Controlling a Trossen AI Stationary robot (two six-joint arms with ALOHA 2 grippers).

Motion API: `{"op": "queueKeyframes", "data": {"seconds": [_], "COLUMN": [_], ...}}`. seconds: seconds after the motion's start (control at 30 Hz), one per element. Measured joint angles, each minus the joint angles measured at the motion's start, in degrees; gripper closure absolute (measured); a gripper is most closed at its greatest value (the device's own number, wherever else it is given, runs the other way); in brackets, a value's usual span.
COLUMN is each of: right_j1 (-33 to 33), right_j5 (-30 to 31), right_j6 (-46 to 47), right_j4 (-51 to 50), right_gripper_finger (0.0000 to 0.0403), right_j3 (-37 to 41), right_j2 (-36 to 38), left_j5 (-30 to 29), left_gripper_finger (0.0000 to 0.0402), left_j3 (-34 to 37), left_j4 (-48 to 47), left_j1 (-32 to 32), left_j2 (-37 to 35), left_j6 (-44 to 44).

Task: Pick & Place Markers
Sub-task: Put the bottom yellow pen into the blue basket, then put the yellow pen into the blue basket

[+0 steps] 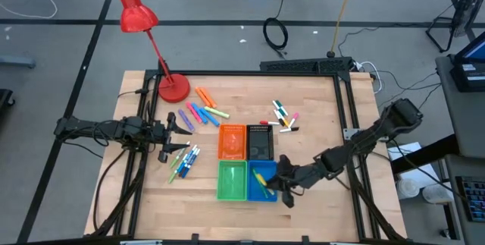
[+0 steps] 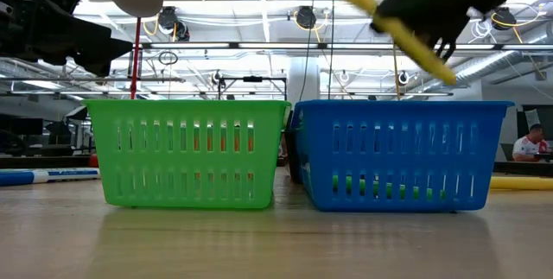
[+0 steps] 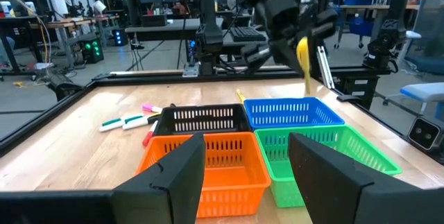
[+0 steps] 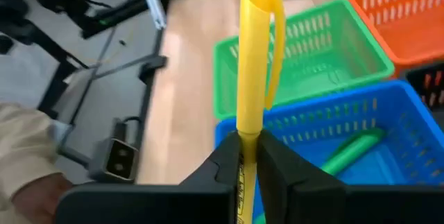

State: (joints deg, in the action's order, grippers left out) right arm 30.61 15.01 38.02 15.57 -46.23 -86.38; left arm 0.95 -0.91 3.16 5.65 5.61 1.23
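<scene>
My right gripper (image 1: 279,182) hangs over the blue bin (image 1: 267,193) and is shut on a yellow marker (image 1: 261,180). The low view shows that marker (image 2: 393,27) slanting above the blue bin (image 2: 397,154). A green marker (image 4: 350,151) lies inside the blue bin. Loose markers lie in three clusters on the table: far of the bins (image 1: 204,110), far right (image 1: 285,116) and left (image 1: 183,161). My left gripper (image 1: 184,124) waits open at the table's left with nothing between its fingers (image 3: 333,175). My right gripper pinches the yellow marker's barrel (image 4: 244,156) between its two fingers. The marker lies along the fingers, and its capped end with the clip (image 4: 258,16) sticks out beyond the fingertips. The gripper comes from the table's right, slanting down. The marker is tilted, lifted clear above the blue bin.
Four small bins stand together mid-table: orange (image 1: 233,140), black (image 1: 260,140), green (image 1: 231,180) and the blue one. A red desk lamp (image 1: 173,87) stands at the far left of the table. Black frame rails run along the table's edges.
</scene>
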Motion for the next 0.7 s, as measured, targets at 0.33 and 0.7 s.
{"op": "queueKeyframes", "data": {"seconds": [0.33,0.7], "right_j1": [-0.7,-0.6], "right_j5": [0.0,-0.1], "right_j6": [-0.1,-1.4], "right_j4": [0.9,0.9], "right_gripper_finger": [0.0346,0.0338], "right_j3": [0.2,0.2], "right_j2": [-1.6,-1.5], "left_j5": [0.0,0.0], "left_gripper_finger": [0.019,0.019], "left_j3": [0.0,0.0], "left_j4": [0.0,0.0], "left_j1": [0.0,0.0], "left_j2": [0.0,0.0], "left_j6": [0.0,0.0]}}
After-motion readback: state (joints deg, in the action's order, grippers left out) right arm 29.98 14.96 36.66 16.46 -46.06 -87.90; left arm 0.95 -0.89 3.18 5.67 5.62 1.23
